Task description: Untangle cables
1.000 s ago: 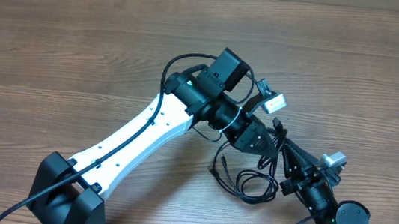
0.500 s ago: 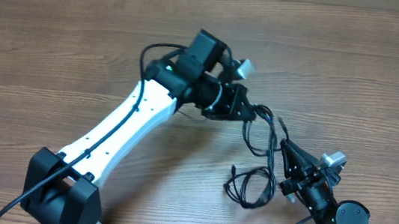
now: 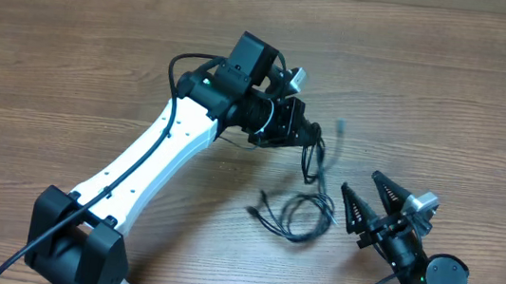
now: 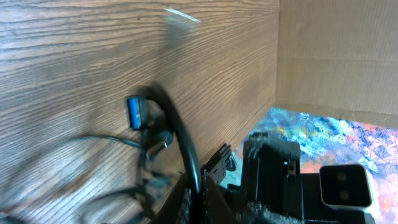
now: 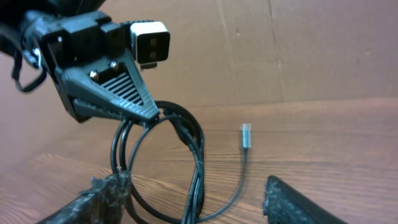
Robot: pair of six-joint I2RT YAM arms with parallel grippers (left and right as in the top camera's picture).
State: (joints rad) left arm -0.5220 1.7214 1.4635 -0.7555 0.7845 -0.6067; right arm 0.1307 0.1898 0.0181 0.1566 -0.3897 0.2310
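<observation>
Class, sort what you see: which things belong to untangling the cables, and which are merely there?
Belongs to the job:
- cables, partly gripped
- left end effector, shut on them
- right end effector, open beside the loose loops

Merely there:
- wooden table
- cardboard wall

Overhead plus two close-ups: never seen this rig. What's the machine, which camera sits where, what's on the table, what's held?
Two robot arms at a wooden table. The overhead view looks straight down; the other two come from a camera on each wrist. The left pincer is shut on thin black cables: they hang from it in loops above the table. The right pincer stands open, holding nothing. The right wrist view faces the left pincer.
</observation>
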